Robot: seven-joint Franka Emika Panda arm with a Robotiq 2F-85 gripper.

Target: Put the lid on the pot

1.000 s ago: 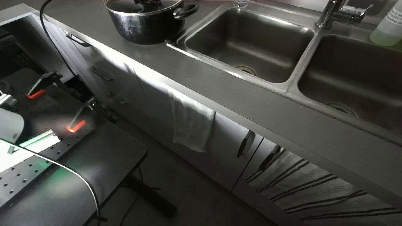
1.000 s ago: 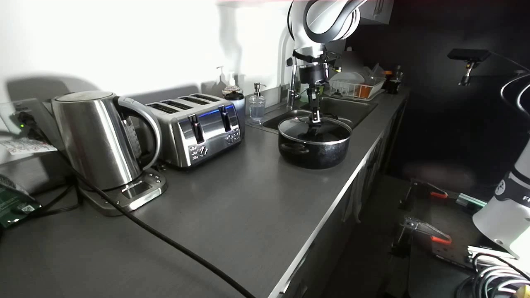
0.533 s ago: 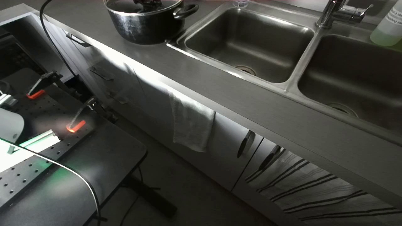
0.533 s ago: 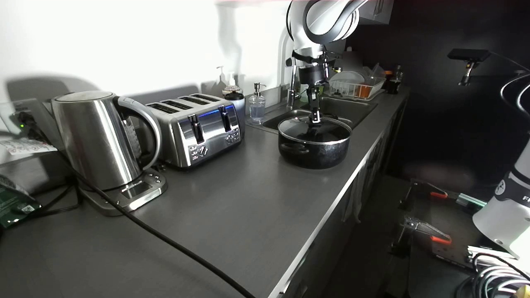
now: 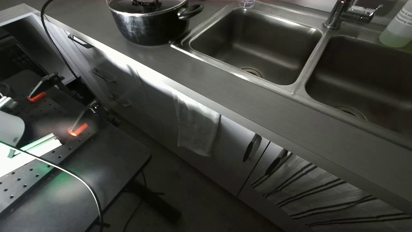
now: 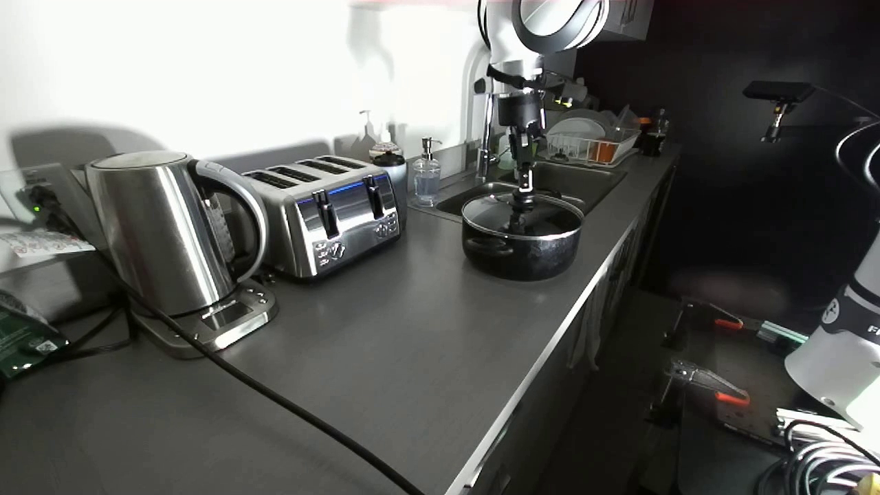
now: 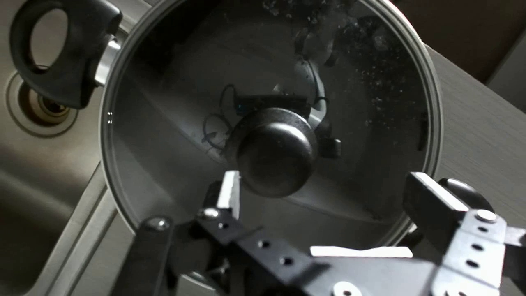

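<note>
The lid (image 7: 361, 135), dark glass with a metal rim and round black knob (image 7: 274, 158), lies level on the pot's rim. The pot (image 6: 522, 256), round and dark with black side handles, stands on the counter beside the sink; an exterior view cuts off the top of the pot (image 5: 151, 30). My gripper (image 7: 324, 183) is open just above the lid, its fingers wide apart and nothing gripped. In the wrist view the knob appears beyond the fingertips, nearer the left finger (image 7: 231, 191). From the side, the gripper (image 6: 525, 180) points down over the knob.
The double sink (image 5: 293, 91) with its tap (image 5: 334, 16) adjoins the pot. A toaster (image 6: 350, 220), a kettle (image 6: 158, 234) and a soap dispenser (image 6: 427, 179) stand along the wall. A dish rack (image 6: 591, 146) stands behind the sink. A black cable (image 6: 302, 416) crosses the counter.
The fingers have opened and let go of the lid's knob. My gripper and arm have risen a little, so the knob shows below the fingertips. Lid and pot stay in place.
</note>
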